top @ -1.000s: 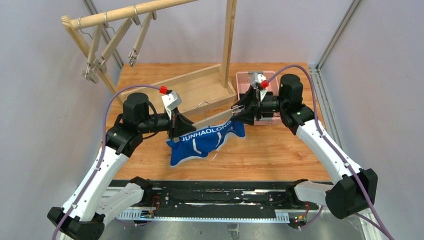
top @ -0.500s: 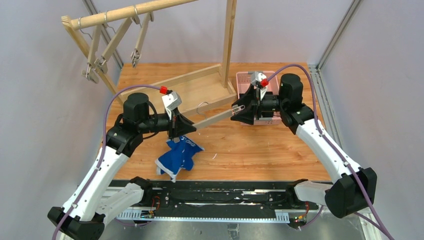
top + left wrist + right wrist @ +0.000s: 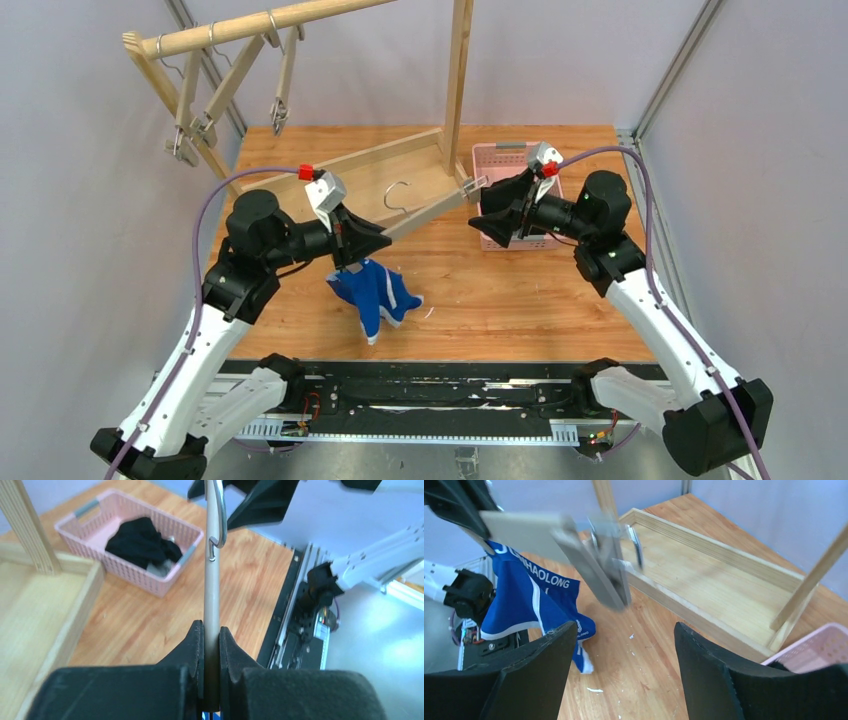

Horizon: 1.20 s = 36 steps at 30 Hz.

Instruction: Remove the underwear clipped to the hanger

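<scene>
**A:** What is the left hand (image 3: 211, 630) doing?

**B:** It is clamped flat on the bar of a pale wooden hanger (image 3: 212, 580), black fingers pressed to both faces. The bar runs straight out from it, smooth and narrow, with a bent wire hook (image 3: 398, 195) of bright metal partway along.

**A:** And the right hand (image 3: 485, 205)?

**B:** Its jaws stand wide apart and grip nothing. The hanger's far end, with a metal clip (image 3: 610, 545), sits just ahead of them; it is blurred in the wrist view.

**A:** Any writing?

**B:** White capitals on the blue underwear (image 3: 529, 600): "HAOLONG" is clear, and the letters before it are partly folded away. White piping runs down the cloth.

**A:** Where does it hang?

**B:** Bunched below the left hand's end of the hanger (image 3: 375, 295), near the middle of the worktop's (image 3: 520, 300) front edge. Its lowest tip reaches the wood. The clip that holds it is hidden.

**A:** The other garments?

**B:** In a pink plastic lattice basket (image 3: 150, 575) towards the worktop's back right corner: the black underwear (image 3: 140, 542) crumpled on top, a patch of the grey underwear (image 3: 161, 570) under it.

**A:** Beyond that?

**B:** A wooden rack (image 3: 270, 25) at the back left.
</scene>
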Tool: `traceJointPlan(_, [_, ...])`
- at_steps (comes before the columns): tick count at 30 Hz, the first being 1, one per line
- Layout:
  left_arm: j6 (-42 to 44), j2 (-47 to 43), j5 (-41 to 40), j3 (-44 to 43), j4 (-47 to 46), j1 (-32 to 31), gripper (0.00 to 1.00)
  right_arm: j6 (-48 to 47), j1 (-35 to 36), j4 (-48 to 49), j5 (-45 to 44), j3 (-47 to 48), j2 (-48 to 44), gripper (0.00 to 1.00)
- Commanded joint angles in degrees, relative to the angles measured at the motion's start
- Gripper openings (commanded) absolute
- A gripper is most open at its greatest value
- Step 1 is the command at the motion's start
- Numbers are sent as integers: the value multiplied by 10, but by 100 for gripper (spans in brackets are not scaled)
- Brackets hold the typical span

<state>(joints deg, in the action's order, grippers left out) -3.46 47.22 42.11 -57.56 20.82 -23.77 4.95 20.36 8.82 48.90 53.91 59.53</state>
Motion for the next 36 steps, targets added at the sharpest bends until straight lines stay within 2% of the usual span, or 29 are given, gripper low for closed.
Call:
traceJointPlan(1, [-103, -7, -6, 21, -204, -3, 0, 96, 5, 73, -69, -36, -14, 70])
traceJointPlan(6, [-129, 23, -32, 22, -256, -3, 0, 148, 9, 141, -82, -68, -33, 64])
traceJointPlan(10, [-149, 42, -50, 29, -289, -3, 0, 221, 16, 261, -90, -98, -36, 62])
traceJointPlan(15, [-195, 57, -55, 45, -346, -7, 0, 257, 45, 380, -114, -101, -15, 62])
traceJointPlan(28, [-257, 87, -55, 37, -413, -33, 0, 418, 55, 680, -97, -45, 142, 62])
traceJointPlan(36, [-290, 99, -56, 44, -456, -33, 0, 483, 55, 768, -94, -13, 195, 62])
